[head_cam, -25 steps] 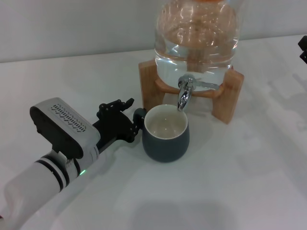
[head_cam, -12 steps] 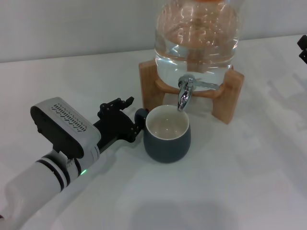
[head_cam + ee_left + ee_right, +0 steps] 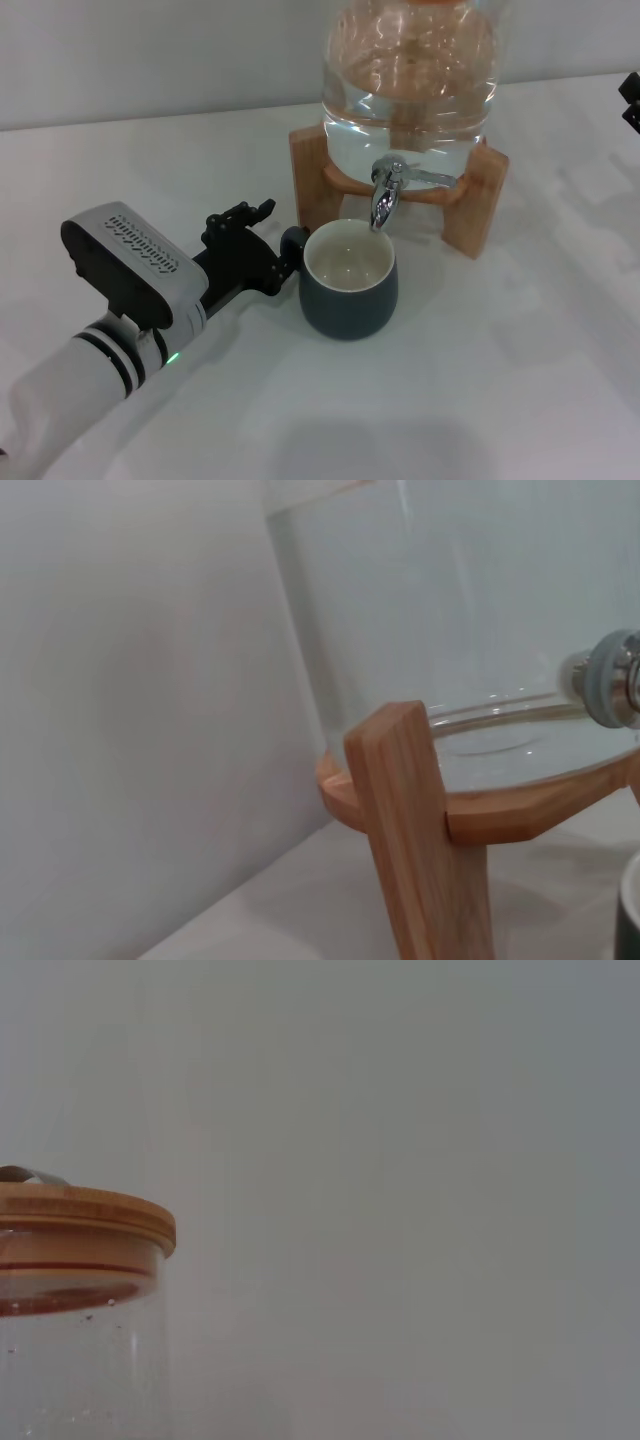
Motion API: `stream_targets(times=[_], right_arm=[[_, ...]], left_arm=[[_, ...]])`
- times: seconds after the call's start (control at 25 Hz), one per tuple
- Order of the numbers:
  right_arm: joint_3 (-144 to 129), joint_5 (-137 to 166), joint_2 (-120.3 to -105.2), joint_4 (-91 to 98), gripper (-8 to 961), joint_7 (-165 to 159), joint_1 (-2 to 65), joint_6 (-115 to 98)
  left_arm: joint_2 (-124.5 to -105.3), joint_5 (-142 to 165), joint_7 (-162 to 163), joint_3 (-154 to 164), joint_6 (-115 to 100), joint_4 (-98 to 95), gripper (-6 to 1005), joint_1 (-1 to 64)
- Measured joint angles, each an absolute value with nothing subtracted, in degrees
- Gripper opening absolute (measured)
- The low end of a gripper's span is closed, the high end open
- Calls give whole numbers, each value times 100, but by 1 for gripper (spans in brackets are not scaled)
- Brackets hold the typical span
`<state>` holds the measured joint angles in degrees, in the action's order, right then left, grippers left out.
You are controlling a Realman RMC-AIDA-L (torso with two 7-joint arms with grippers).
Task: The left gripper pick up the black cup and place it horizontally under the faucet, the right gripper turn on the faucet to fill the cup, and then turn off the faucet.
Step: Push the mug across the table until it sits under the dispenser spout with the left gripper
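A plain grey wall [image 3: 400, 1160] fills almost the whole picture. At about eight o'clock sits the top of a clear jug [image 3: 70, 1380], cut off by the edge. It is capped by a round wooden lid [image 3: 85, 1230] with a thin reddish band just under its rim. A small strip of grey metal [image 3: 30, 1174] rests on the lid at its nine o'clock end. Below the lid the glass is see-through, with tiny specks or droplets on it.
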<state>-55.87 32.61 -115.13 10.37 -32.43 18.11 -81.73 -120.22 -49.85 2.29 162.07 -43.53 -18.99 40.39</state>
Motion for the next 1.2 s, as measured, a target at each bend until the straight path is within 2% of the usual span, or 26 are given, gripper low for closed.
stream_targets(times=[0.2, 0.44, 0.96, 1.2], right_arm=[[-5590, 3261, -11514, 1037, 864, -3243, 1811, -8172], [-5638, 3261, -11514, 1038, 864, -3243, 1824, -8166], [-5642, 3261, -11513, 1037, 864, -3243, 1837, -8156], [-5642, 3261, -11514, 1037, 864, -3243, 1844, -8154]], left_arm=[[-12015, -4997, 229, 16206, -4354, -1892, 488, 4042], [-12014, -5006, 228, 16207, -4354, -1882, 580, 4058], [-12014, -5010, 228, 16067, -4351, -1861, 592, 4116], [-12014, -4977, 218, 16082, -4340, -1854, 686, 4121]])
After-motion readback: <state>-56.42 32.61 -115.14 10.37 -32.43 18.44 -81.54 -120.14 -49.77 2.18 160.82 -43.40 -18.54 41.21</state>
